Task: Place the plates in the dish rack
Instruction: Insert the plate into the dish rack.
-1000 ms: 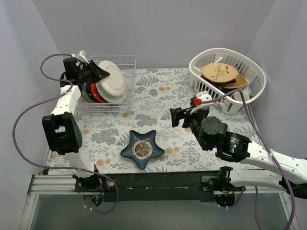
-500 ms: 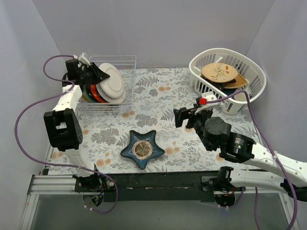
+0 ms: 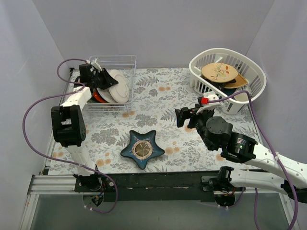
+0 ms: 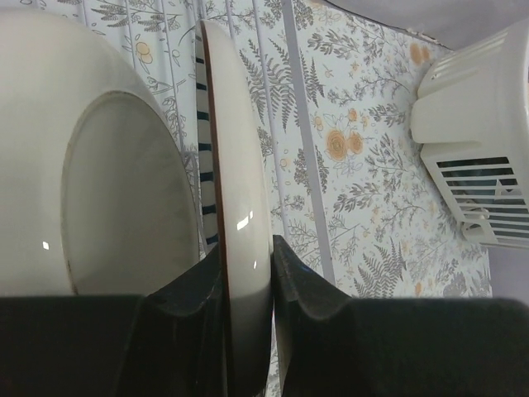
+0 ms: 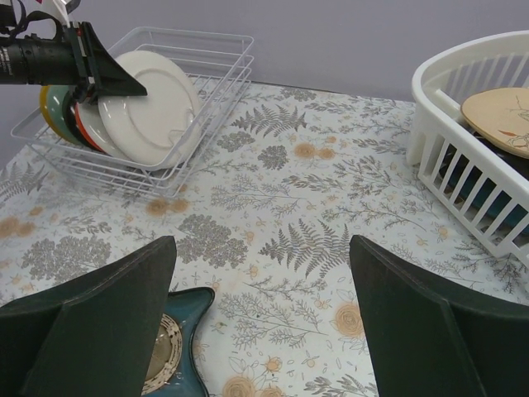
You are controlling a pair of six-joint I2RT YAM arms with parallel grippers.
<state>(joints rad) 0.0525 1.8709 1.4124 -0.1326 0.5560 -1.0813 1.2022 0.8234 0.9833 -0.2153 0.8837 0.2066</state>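
Note:
The wire dish rack (image 3: pixel 126 61) stands at the back left with several plates on edge in it. The front one is an off-white plate (image 3: pixel 120 86), and my left gripper (image 3: pixel 106 81) is shut on its upper rim. In the left wrist view the fingers (image 4: pixel 302 277) clamp that plate's edge (image 4: pixel 240 190), with another pale plate (image 4: pixel 124 207) just behind it. The right wrist view shows the off-white plate (image 5: pixel 157 103) leaning in the rack (image 5: pixel 223 50) in front of orange-red (image 5: pixel 83 124), teal (image 5: pixel 59 103) and yellow (image 5: pixel 43 103) plates. My right gripper (image 5: pixel 263 244) hangs open over the mat, holding nothing.
A dark blue star-shaped dish (image 3: pixel 142 149) lies on the flowered mat near the front. A white slotted basket (image 3: pixel 252 72) at the back right holds a tan plate (image 3: pixel 219 72) and other dishes. Purple walls close in three sides.
My left gripper has swung right and down with the off-white plate, settling it lower in the rack. The right arm has drifted slightly to the right.

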